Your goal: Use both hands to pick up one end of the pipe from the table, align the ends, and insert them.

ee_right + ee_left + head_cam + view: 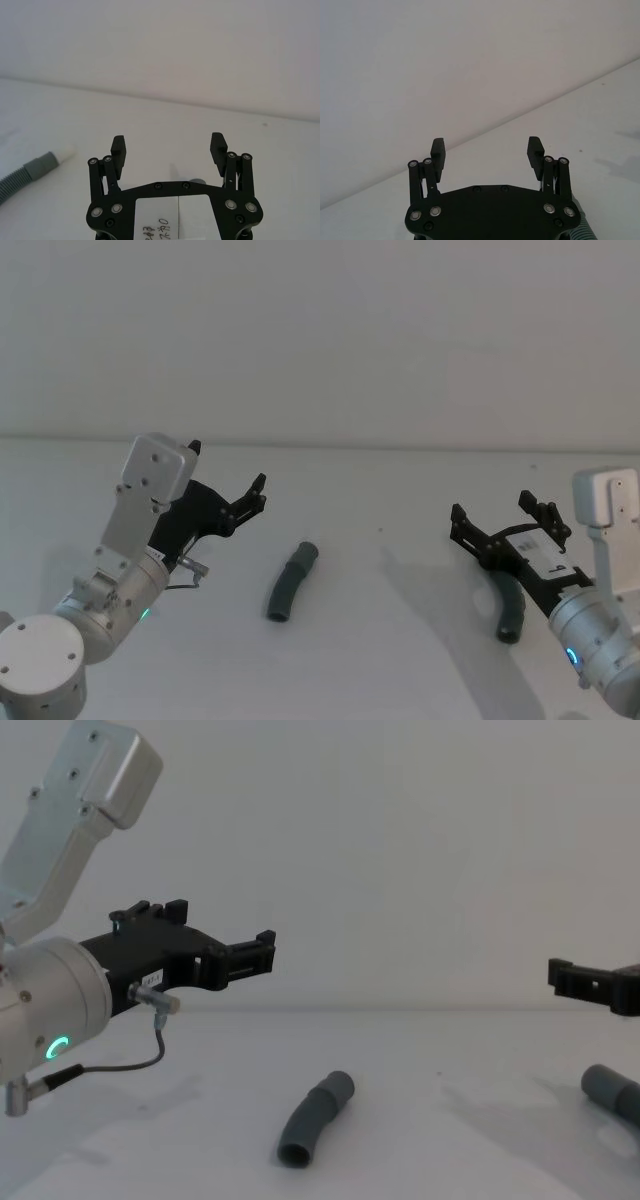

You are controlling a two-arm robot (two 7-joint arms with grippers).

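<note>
The short pipe piece (292,582) is ribbed dark grey plastic, slightly bent, with a wider collar. It lies flat on the matte off-white table (390,660). To its left, the left gripper (227,468) hovers spread wide and empty. To its right, the right gripper (492,508), equally wide and empty, partly hides a second grey piece (512,610).
</note>
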